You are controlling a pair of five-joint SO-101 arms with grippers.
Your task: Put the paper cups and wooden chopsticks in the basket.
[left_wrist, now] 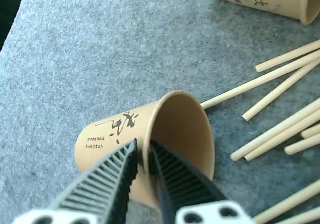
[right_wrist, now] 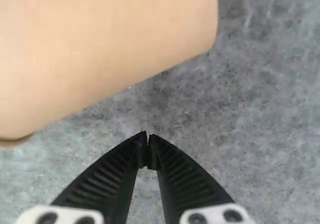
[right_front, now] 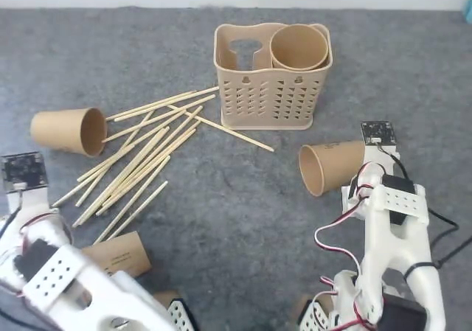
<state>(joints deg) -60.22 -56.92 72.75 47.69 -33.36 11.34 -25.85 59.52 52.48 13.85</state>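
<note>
Left gripper (left_wrist: 143,146) clamps a tipped paper cup (left_wrist: 180,129) by its rim; right gripper (right_wrist: 148,135) closed, empty

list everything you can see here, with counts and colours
basket: one, beige, far middle of the table
cup in basket: one, tan, upright in one compartment
left cup: one, tan, on its side at the left
right cup: one, tan, on its side by the right arm
near cup: one, tan, on its side by the left arm
chopsticks: loose pile, too overlapped to count, pale wood, between left cup and basket
table: one, grey cover
left hand: black, shut on a cup's rim
right hand: black, shut, beside right cup
</note>
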